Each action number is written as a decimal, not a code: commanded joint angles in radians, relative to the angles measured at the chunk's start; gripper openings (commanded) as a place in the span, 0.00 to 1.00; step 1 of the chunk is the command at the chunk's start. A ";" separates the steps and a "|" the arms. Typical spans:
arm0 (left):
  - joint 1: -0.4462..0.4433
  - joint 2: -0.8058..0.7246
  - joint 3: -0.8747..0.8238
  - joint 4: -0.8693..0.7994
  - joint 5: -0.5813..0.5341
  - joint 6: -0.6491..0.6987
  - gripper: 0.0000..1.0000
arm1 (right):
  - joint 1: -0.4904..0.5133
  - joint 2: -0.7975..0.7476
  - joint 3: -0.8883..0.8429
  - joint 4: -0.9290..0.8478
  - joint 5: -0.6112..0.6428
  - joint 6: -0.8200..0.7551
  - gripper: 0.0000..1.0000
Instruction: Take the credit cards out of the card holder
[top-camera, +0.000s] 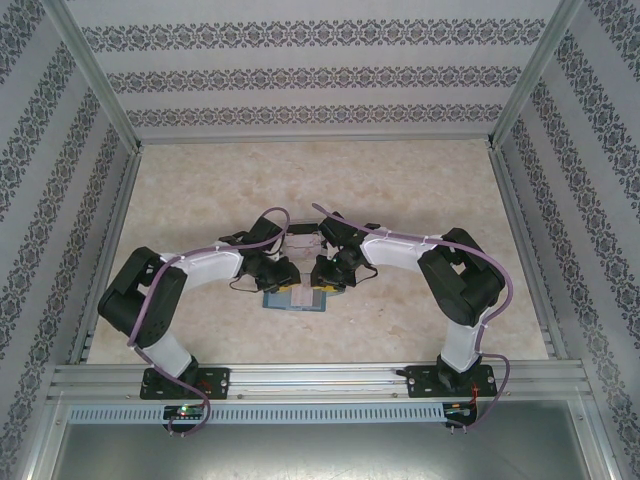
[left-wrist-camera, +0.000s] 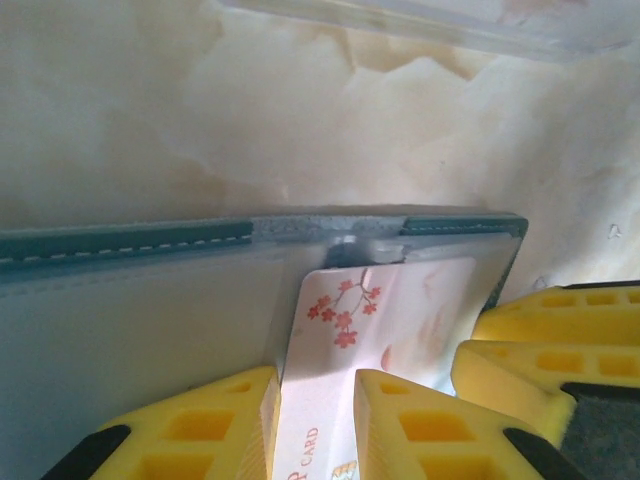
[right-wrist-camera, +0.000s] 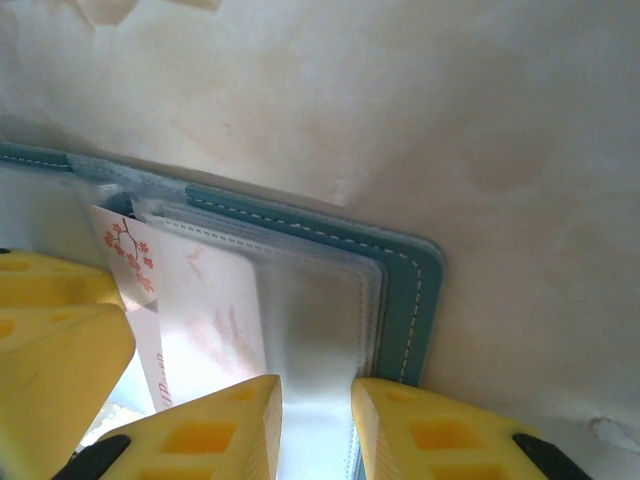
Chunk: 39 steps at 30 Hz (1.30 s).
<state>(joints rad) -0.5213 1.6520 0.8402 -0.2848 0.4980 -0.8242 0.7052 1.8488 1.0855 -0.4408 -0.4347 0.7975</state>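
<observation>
- Credit card, a pale thin rectangle with a red blossom print (left-wrist-camera: 345, 320), stands partly out of a clear inner sleeve of the teal-blue bifold card holder (top-camera: 297, 299). The holder lies open on the marbled beige table (left-wrist-camera: 200, 120) between the two arms, just on the near side of a clear plastic tray (left-wrist-camera: 450, 25).
- Left gripper (left-wrist-camera: 315, 380): its yellow fingers are close together with the card's near end between them. It is not yet closed on the card.
- Right gripper (right-wrist-camera: 315, 392): its fingers are part open on the holder's clear sleeve pages, near the stitched teal edge, pinning the holder down.
- Risk: the card's far corner is tucked under the sleeve lip. A pull off the sleeve's line could jam it there and bend the card.
- Risk: a pinch here would be on a small area of slick card, so it may slip free under a quick tug.
- Risk: if the right fingers slide on the thin plastic, the whole holder would drag along with the card.
- Writing: orange letters "P CARD" run along the card's near end in the left wrist view. The slanted word seen from the right wrist is too blurred to read. No brand is legible.
</observation>
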 joint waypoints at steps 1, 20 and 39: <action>0.010 0.019 -0.015 0.025 0.019 -0.006 0.27 | 0.015 0.051 -0.015 -0.061 0.075 -0.015 0.28; 0.011 -0.061 -0.011 -0.017 -0.010 0.025 0.09 | 0.019 0.057 0.002 -0.076 0.077 -0.018 0.28; 0.010 -0.128 0.102 -0.324 -0.197 0.181 0.08 | 0.020 0.062 0.016 -0.089 0.082 -0.027 0.27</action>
<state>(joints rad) -0.5213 1.5303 0.9207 -0.5331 0.3397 -0.6804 0.7097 1.8622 1.1130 -0.4786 -0.4202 0.7856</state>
